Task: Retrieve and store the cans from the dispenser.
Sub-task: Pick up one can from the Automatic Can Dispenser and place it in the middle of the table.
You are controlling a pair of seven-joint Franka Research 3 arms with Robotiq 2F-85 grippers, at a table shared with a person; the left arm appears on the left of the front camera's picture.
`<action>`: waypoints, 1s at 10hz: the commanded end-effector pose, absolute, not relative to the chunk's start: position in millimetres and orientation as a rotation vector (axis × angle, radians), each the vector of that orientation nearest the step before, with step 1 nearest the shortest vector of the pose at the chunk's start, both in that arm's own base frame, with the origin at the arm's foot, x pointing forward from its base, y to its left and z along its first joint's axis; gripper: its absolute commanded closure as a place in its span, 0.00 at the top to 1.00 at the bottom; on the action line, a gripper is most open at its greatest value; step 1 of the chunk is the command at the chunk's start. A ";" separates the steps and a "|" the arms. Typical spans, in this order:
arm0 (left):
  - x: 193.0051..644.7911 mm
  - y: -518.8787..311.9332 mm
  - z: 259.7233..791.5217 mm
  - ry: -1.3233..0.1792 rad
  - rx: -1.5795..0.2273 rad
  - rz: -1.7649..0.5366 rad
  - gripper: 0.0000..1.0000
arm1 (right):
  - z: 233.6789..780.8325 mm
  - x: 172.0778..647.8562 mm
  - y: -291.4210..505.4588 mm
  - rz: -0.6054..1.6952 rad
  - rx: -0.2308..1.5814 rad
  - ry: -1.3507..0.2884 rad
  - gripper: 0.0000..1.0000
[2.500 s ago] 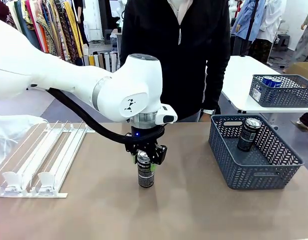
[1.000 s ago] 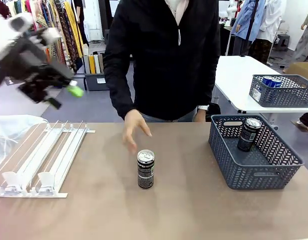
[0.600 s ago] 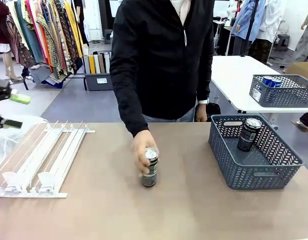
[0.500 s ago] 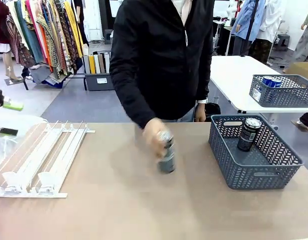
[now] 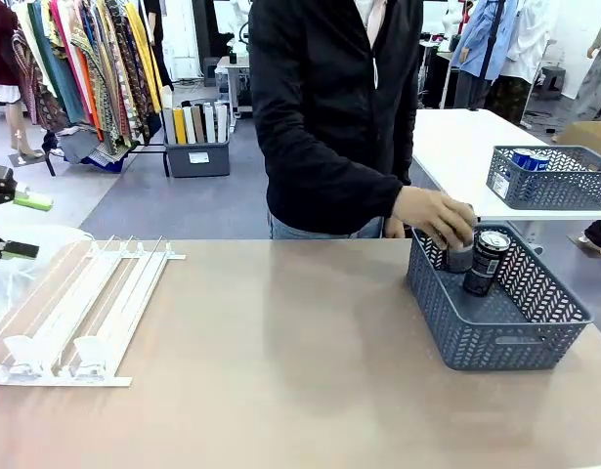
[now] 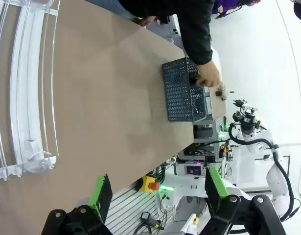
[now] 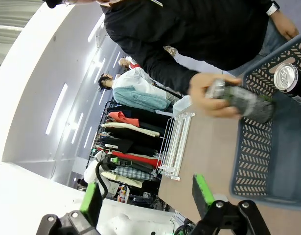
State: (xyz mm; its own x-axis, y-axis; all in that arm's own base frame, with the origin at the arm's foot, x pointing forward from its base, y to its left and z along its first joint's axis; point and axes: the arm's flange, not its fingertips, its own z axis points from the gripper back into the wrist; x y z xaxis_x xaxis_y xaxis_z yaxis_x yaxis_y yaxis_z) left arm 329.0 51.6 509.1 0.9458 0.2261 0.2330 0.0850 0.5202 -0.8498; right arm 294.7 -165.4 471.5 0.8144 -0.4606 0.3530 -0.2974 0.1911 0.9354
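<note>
A person's hand (image 5: 432, 213) holds a black can (image 5: 460, 252) over the far-left corner of the dark grey basket (image 5: 495, 337). A second black can (image 5: 487, 262) stands upright inside the basket. The white and clear dispenser (image 5: 80, 308) lies flat at the table's left. My left gripper (image 5: 21, 227) hovers open at the far left edge, to the left of the dispenser. In the left wrist view my left gripper (image 6: 157, 191) is open, far from the basket (image 6: 182, 90). My right gripper (image 7: 146, 198) is open, apart from the held can (image 7: 245, 103) and the standing can (image 7: 289, 81).
A second grey basket (image 5: 552, 178) with blue cans (image 5: 528, 158) sits on a white table behind at the right. Racks of clothes stand behind at the left. The person stands at the table's far side, leaning toward the right.
My left gripper let go of the black can in the table's middle and drew back to the far left. The person's hand took that can and carried it right to the basket.
</note>
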 end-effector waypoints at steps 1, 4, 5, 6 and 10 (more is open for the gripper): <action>329.9 54.4 508.8 -0.336 -1.048 0.091 1.00 | 476.2 295.7 -165.0 -0.128 1.417 -0.673 1.00; 329.9 54.4 508.8 -0.336 -1.048 0.091 1.00 | 476.2 295.7 -165.0 -0.128 1.417 -0.673 1.00; 329.9 54.4 508.8 -0.336 -1.048 0.091 1.00 | 476.2 295.7 -165.0 -0.128 1.417 -0.673 1.00; 329.9 54.4 508.8 -0.336 -1.048 0.091 1.00 | 476.2 295.7 -165.0 -0.128 1.417 -0.673 1.00; 329.9 54.4 508.8 -0.336 -1.048 0.091 1.00 | 476.2 295.7 -165.0 -0.128 1.417 -0.673 1.00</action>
State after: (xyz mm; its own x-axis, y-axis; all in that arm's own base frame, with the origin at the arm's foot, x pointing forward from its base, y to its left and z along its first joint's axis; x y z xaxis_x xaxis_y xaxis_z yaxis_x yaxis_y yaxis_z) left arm 328.3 54.5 508.4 0.9464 0.2306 0.2260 0.0775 0.5171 -0.8524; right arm 294.7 -165.5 471.5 0.8144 -0.4606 0.3530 -0.2974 0.1911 0.9354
